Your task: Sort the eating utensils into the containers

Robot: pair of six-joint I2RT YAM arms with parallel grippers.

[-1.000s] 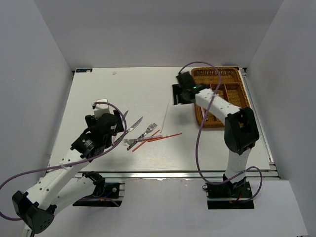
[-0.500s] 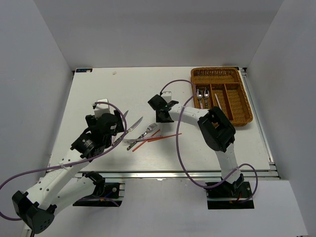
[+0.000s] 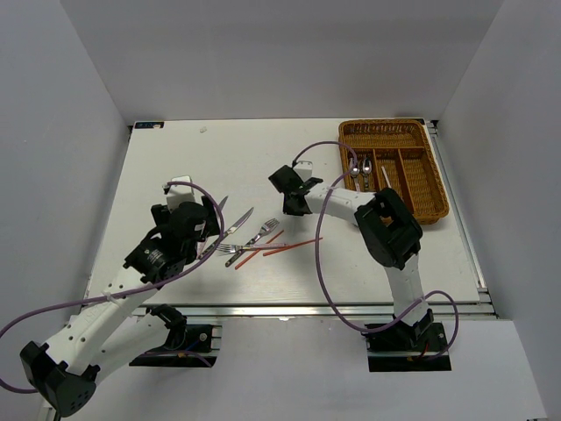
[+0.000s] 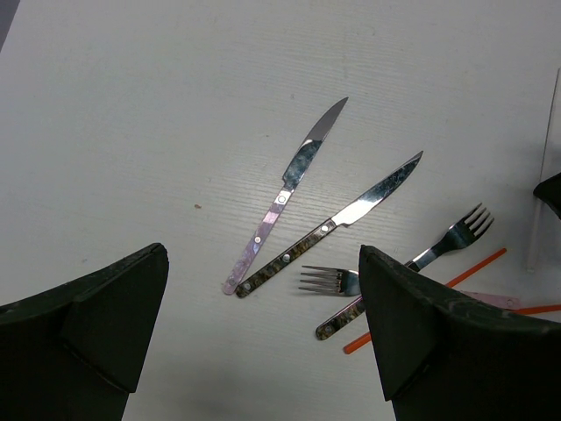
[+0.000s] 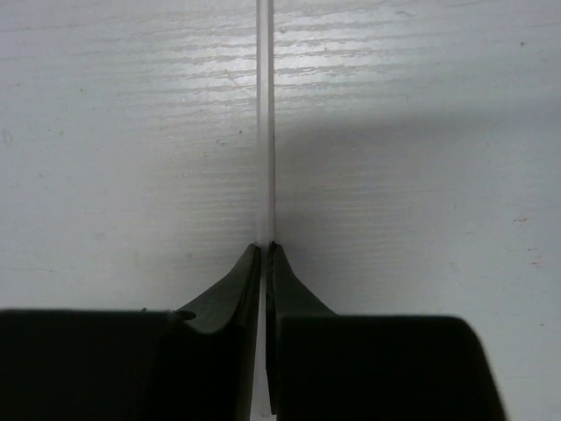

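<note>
In the right wrist view my right gripper [image 5: 264,250] is shut on a thin white chopstick [image 5: 265,132] that lies on the table and runs straight ahead. From above, that gripper [image 3: 294,198] sits left of the brown wicker tray [image 3: 421,188], which holds two spoons [image 3: 358,168] and a white chopstick [image 3: 386,178]. My left gripper [image 4: 263,289] hangs open above the loose cutlery: a pink-handled knife [image 4: 289,180], a dark-handled knife [image 4: 337,219], two forks [image 4: 329,279] [image 4: 447,241] and two red chopsticks [image 4: 473,267].
The cutlery pile [image 3: 254,239] with red chopsticks [image 3: 294,243] lies at the table's middle front. Purple cables loop off both arms. The table's back and left hold only a tiny speck.
My right arm swung from the tray's left edge out to the white chopstick on the table and its jaws shut on it. The left arm has not moved.
</note>
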